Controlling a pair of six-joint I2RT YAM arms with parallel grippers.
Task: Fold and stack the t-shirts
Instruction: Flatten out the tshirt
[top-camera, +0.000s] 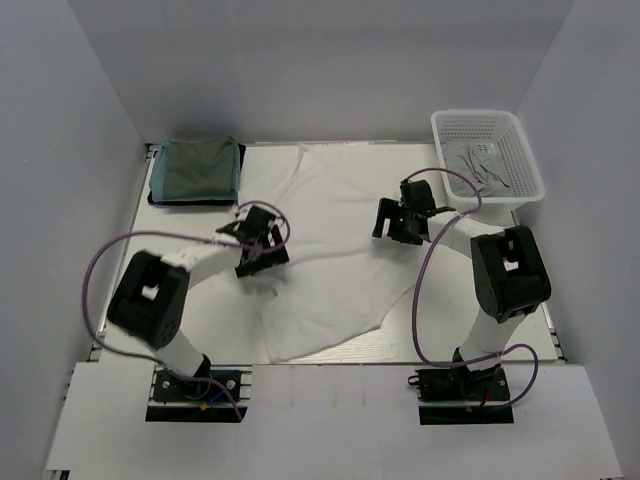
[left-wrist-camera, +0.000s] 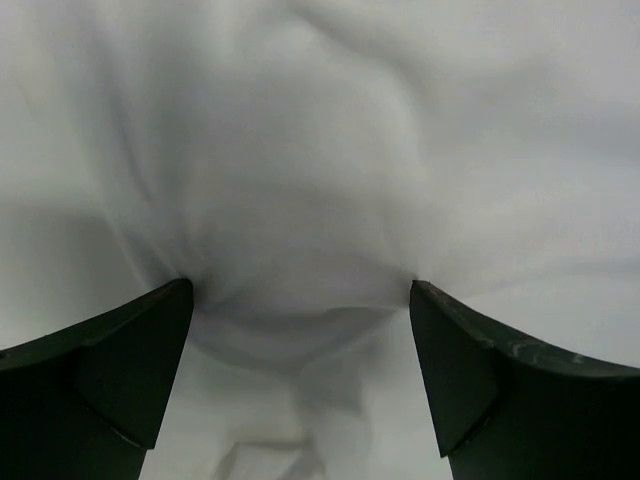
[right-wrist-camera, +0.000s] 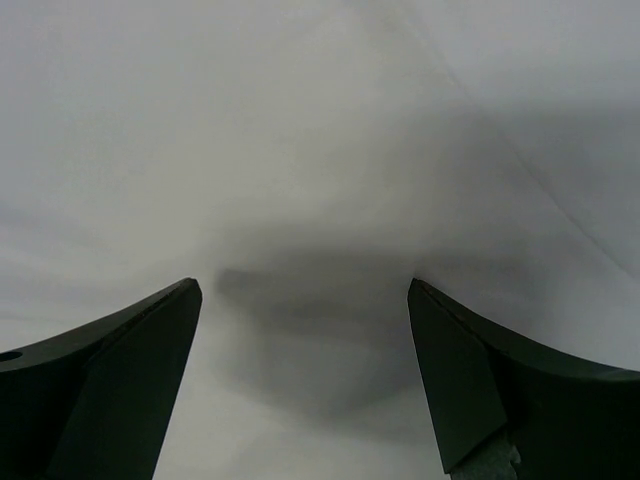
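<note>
A white t-shirt (top-camera: 330, 240) lies spread and rumpled across the middle of the table. My left gripper (top-camera: 258, 252) is open and presses down on the shirt's left part; cloth bunches between its tips in the left wrist view (left-wrist-camera: 300, 300). My right gripper (top-camera: 392, 226) is open just over the shirt's right part; smooth white cloth fills the right wrist view (right-wrist-camera: 305, 290). A folded grey-green t-shirt (top-camera: 198, 168) lies on a dark one at the back left. A grey t-shirt (top-camera: 480, 160) lies in the basket.
A white plastic basket (top-camera: 522, 150) stands at the back right corner. White walls close in the table on three sides. The shirt's lower hem hangs near the table's front edge (top-camera: 330, 352).
</note>
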